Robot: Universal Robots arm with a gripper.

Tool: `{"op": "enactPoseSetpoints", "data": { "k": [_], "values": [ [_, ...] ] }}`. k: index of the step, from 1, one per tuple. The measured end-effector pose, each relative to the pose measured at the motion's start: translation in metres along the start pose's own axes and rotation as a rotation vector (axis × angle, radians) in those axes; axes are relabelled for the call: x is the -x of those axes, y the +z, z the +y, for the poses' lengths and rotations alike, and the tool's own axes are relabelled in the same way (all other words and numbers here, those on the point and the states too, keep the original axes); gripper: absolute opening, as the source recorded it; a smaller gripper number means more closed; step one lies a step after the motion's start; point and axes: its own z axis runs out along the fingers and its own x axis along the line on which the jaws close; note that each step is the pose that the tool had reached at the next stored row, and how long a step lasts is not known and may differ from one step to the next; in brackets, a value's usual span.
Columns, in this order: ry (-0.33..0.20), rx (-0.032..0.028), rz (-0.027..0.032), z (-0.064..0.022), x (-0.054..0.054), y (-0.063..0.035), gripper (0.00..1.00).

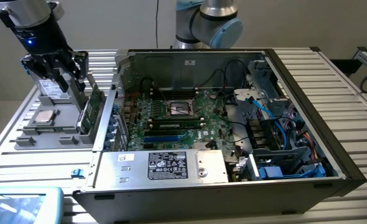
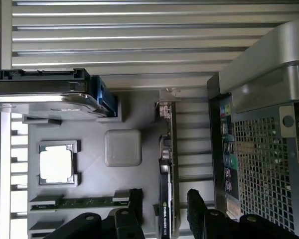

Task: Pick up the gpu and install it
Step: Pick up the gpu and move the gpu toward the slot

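The gpu (image 1: 93, 108) stands on edge in a slot of the grey parts holder (image 1: 52, 137), its green board facing the exterior view's right. In the wrist view the gpu (image 2: 167, 164) runs edge-on as a thin dark strip. My gripper (image 1: 71, 84) hangs just above it, open. The gripper (image 2: 165, 203) has one black finger (image 2: 136, 199) on each side of the card, with a gap to each and nothing held. The open computer case (image 1: 308, 70) with its green motherboard (image 1: 171, 112) lies to the exterior view's right of the holder.
The holder (image 2: 89, 124) also carries a silvery hard drive (image 1: 49, 88) (image 2: 50, 99), a CPU (image 1: 45, 116) (image 2: 56, 164) and a memory stick (image 2: 84, 202). The case's perforated rear wall (image 2: 259, 149) stands close beside the gpu. Inside the case are a power supply (image 1: 171, 165) and blue cables (image 1: 271, 116).
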Motion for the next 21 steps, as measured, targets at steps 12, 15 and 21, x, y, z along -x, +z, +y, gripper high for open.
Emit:
{"op": "enactPoseSetpoints", "data": {
  "k": [12,15,21],
  "values": [
    [0.0,0.0058,0.0003,-0.0126,0.005,0.0199,0.49],
    [0.0,0.02,0.0013,-0.015,0.006,0.0225,0.49],
    [0.002,0.0427,0.0021,-0.0243,0.007,0.0303,0.49]
  ]
}}
